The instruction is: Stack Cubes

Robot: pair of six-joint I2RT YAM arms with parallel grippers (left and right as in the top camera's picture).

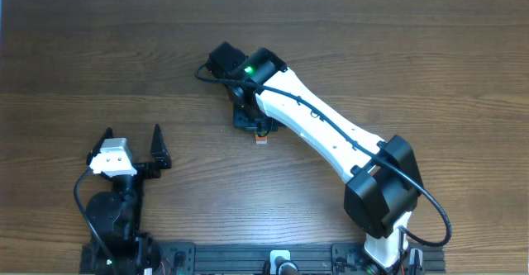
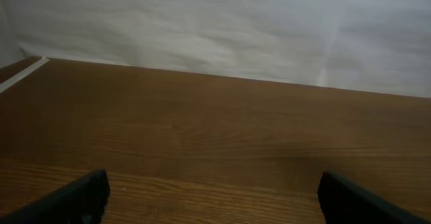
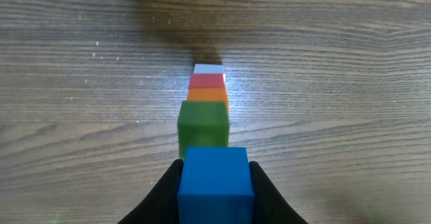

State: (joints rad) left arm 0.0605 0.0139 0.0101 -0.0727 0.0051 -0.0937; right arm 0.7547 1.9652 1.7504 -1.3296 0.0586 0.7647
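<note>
The right hand [image 3: 215, 178] is closing its two fingers on the sides of the blue cube [image 3: 215, 187] and holding it over a column of cubes standing on the tabletop [image 3: 337, 62]. In that column the green cube [image 3: 203, 123] is sitting uppermost, with the orange cube [image 3: 209, 95], the red cube [image 3: 207, 81] and the white cube [image 3: 208, 68] lying beneath it in turn. I cannot tell whether blue is touching green. The left hand [image 1: 132, 143] is resting well apart near its own base, fingers spread wide and gripping nothing.
</note>
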